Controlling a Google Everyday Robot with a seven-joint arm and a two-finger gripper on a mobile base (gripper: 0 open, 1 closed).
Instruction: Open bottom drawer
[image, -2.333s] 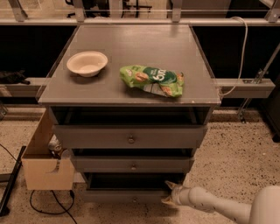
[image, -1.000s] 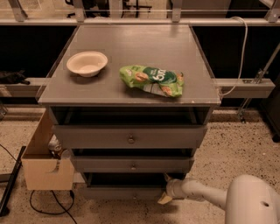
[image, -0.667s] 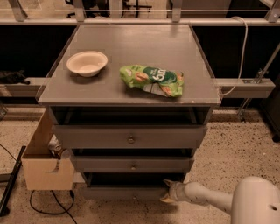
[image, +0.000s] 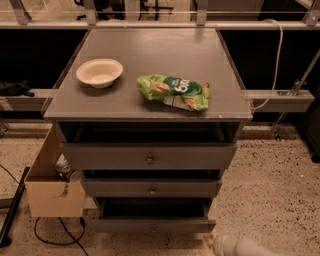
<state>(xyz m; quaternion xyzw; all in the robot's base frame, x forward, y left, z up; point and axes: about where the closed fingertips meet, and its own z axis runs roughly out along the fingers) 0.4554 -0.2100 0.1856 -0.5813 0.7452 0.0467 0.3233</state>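
The bottom drawer (image: 155, 225) is the lowest and thinnest grey front of the cabinet, with a small round knob at its centre. It stands pulled out a little, and a dark gap shows above its front panel. My gripper (image: 209, 240) is low at the frame's bottom edge, just below and to the right of that drawer's right corner. It is apart from the knob. The pale arm (image: 242, 247) runs off to the lower right.
Above are the middle drawer (image: 152, 188) and the top drawer (image: 149, 156), both grey with knobs. On the cabinet top lie a white bowl (image: 99, 73) and a green snack bag (image: 174, 92). A cardboard box (image: 52, 192) and cables sit at the left on the speckled floor.
My gripper has drawn back down and to the right, away from the bottom drawer's right end. The drawer front now sits further out toward the camera.
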